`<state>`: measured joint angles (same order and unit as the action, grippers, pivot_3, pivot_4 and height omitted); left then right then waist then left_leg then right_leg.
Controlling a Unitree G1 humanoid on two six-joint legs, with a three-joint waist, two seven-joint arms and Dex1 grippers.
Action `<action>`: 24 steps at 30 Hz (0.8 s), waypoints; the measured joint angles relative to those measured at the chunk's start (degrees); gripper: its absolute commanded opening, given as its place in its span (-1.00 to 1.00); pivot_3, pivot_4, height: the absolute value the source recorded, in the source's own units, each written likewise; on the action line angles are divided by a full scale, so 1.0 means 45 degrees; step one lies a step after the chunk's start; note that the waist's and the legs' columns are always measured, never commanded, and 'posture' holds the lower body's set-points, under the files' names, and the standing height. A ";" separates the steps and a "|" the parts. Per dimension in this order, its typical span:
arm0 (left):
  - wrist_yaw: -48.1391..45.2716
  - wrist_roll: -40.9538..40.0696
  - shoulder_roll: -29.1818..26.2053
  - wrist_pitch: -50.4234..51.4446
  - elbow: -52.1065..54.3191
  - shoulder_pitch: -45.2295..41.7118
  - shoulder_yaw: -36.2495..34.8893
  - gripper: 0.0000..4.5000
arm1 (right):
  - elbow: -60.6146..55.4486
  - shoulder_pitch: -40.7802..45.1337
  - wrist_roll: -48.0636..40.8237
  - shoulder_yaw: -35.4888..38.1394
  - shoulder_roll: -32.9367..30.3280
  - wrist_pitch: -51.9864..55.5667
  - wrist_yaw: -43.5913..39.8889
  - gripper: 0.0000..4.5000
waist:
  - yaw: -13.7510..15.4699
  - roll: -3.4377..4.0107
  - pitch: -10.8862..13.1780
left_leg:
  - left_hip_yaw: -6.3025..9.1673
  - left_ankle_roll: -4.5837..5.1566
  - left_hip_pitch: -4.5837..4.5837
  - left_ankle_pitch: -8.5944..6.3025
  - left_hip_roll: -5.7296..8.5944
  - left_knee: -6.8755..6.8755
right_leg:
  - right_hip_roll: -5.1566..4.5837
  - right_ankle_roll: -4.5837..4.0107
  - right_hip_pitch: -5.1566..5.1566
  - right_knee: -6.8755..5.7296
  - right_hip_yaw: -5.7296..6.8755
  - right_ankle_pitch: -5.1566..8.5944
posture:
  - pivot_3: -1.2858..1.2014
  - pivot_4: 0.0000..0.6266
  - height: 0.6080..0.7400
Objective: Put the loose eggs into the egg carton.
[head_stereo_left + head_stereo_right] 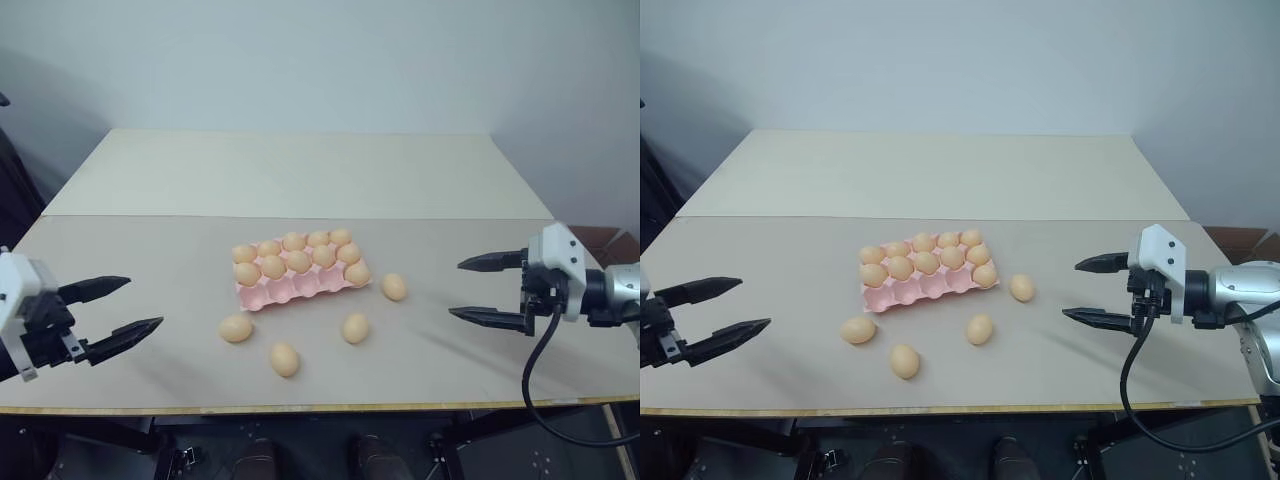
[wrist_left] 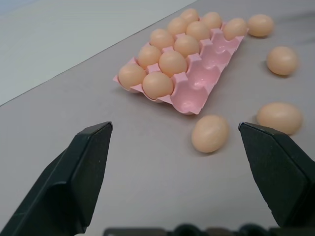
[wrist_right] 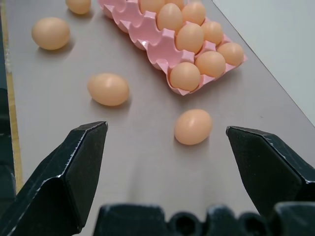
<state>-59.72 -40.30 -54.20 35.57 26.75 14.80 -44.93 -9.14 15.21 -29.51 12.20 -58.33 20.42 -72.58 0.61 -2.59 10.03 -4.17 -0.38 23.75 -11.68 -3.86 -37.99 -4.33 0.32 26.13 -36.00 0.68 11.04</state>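
- I see little on the table besides the task's things: a beige top with a paler second table butted against its far edge, and a plain wall behind.
- Nothing stands between either gripper and the eggs; the table surface on both sides is bare.
- My left gripper hovers at about 8 o'clock from the egg carton, well apart from it, its two black fingers spread wide and holding nothing.
- My right gripper hovers at about 3 o'clock from the carton, also well apart, fingers spread wide and empty, a black cable looping down from its wrist.
- The head views give me the whole layout. The four loose eggs lie on the table around the carton's near side: one at about 3 o'clock just beside its right end, one at 5 o'clock, one at 6 o'clock nearest the table edge, one at 8 o'clock.
- The left wrist view shows more closely the empty cups along the carton's near row, smooth and pink.
- The right wrist view shows the 3 o'clock egg lying close to the carton's end but not touching it.
- The carton is a flat, lidless pink tray, set slightly askew on the table; its two far rows are full of pale orange-tan eggs, and one more sits in the right end cup of the near row.
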 measured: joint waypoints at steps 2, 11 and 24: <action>0.0040 -0.0018 0.0000 -0.0081 0.0042 -0.0242 0.0309 0.99 | 0.0000 0.0022 -0.0002 0.0000 0.0000 0.0000 0.0007 1.00 | 0.0004 0.0000 0.0000 | 0.0000 0.0000 0.0000 0.0000 0.0000 0.0000 | 0.0000 0.0000 0.0000 -0.0001 -0.0001 0.0000 | 0.03 -0.52 1.00; -0.0014 -0.0056 -0.0041 -0.0096 0.0177 -0.0512 0.0593 0.99 | 0.0156 0.0740 0.0683 -0.0726 0.0295 -0.0069 0.0280 1.00 | -0.0060 -0.0001 0.0000 | -0.0001 0.0001 -0.0012 0.0001 -0.0003 0.0000 | 0.0006 0.0000 -0.0003 -0.0008 -0.0003 0.0000 | 0.03 -0.52 1.00; -0.0026 -0.0020 -0.0130 -0.0128 0.0085 -0.1174 0.1284 0.99 | 0.4567 0.4476 0.4911 -0.5230 0.3935 -0.0990 0.2345 1.00 | -0.0278 0.0000 0.0000 | -0.0001 0.0005 0.0008 0.0004 0.0001 0.0000 | 0.0009 -0.0004 0.0005 -0.0013 -0.0004 -0.0007 | 0.03 -0.52 1.00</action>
<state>-59.83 -40.40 -54.79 35.00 27.13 9.51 -39.15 11.41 35.35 -7.41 -11.34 -40.62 15.97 -62.03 -0.64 -2.59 10.04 -4.18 -0.36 23.79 -11.66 -3.86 -37.99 -4.29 0.31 26.15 -36.05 0.66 11.01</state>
